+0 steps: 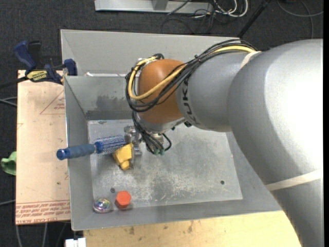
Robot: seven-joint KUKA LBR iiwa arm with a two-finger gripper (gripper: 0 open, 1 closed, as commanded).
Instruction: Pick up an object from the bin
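My gripper (135,147) is low in the left half of the bin, under the arm's orange cover. Right against its left side lies a small yellow block-like thing (122,156) on the bin floor; whether it is gripped I cannot tell. A brush with a blue handle (77,151) lies just to the left. Its blue-and-white bristle end points at the gripper, and its handle rests up the bin's left wall.
Near the front left corner sit a small red-orange piece (122,199) and a shiny round metallic thing (102,205), side by side. The arm's large grey body covers the right and back of the bin.
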